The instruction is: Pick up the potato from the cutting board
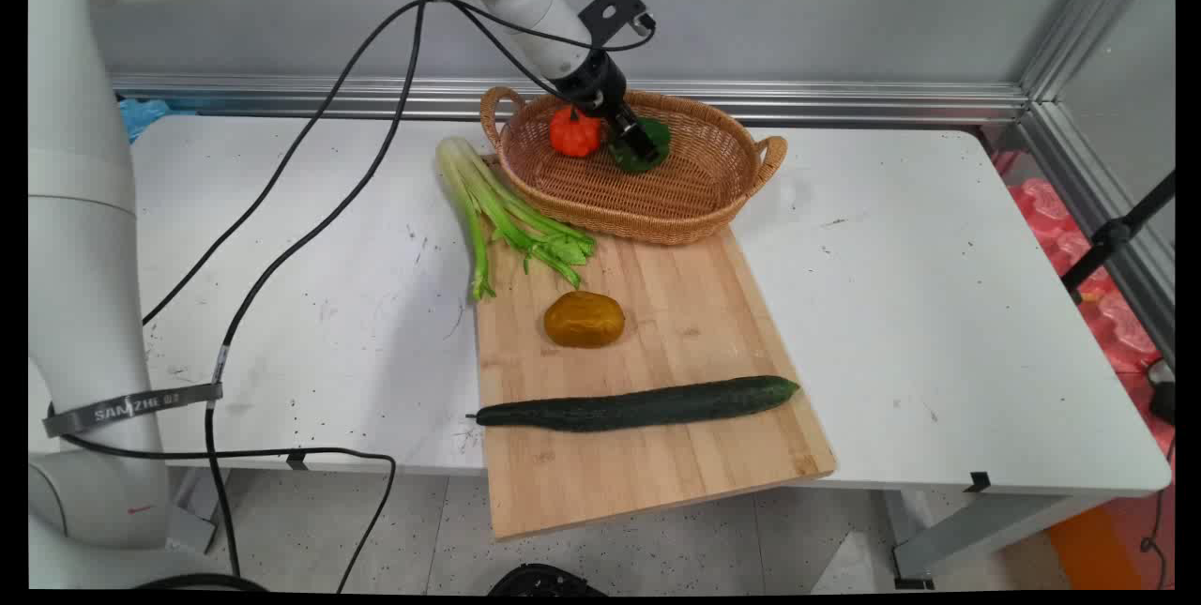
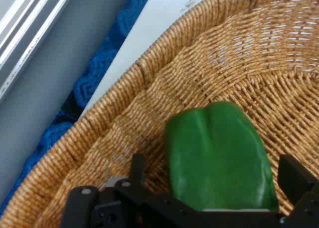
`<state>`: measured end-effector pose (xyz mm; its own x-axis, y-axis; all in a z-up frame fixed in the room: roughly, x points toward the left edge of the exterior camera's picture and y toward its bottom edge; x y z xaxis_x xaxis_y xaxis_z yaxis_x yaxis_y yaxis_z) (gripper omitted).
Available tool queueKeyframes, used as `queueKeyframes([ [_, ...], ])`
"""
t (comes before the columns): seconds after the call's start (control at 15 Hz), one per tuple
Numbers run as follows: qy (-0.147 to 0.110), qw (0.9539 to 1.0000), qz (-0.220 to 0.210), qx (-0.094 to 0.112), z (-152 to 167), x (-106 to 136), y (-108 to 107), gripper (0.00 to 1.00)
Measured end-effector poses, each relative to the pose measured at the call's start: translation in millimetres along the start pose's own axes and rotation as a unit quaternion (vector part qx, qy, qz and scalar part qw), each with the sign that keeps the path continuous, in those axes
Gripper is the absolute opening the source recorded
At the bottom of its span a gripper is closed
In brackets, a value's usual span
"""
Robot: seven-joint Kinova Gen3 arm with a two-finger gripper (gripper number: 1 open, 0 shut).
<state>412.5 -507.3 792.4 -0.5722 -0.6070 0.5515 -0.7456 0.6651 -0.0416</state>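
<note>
My gripper (image 1: 642,143) reaches down into the wicker basket (image 1: 657,228) at the back of the table. It is open, and its fingers stand on either side of a green bell pepper (image 1: 661,133) lying on the basket floor. In the hand view the green pepper (image 2: 217,158) fills the space between the fingertips (image 2: 137,166); a gap shows on the left side, while the right finger sits close to the pepper. An orange-red pepper (image 1: 574,131) lies in the basket just left of the gripper.
A wooden cutting board (image 1: 676,464) lies in front of the basket and overhangs the table's near edge. It carries a long cucumber (image 1: 638,404) and a brownish-yellow potato (image 1: 584,319). Celery (image 1: 488,202) lies along the board's left side. Black cables (image 1: 310,230) hang at the left.
</note>
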Motion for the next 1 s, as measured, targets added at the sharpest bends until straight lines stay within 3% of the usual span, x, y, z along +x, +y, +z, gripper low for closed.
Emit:
queueKeyframes([
  [0.4,0.014,0.9998,0.017,0.001,-32.7,0.6,5.8,1.00],
  [1.0,0.023,0.9989,0.040,-0.009,-136.1,-8.7,45.0,1.00],
])
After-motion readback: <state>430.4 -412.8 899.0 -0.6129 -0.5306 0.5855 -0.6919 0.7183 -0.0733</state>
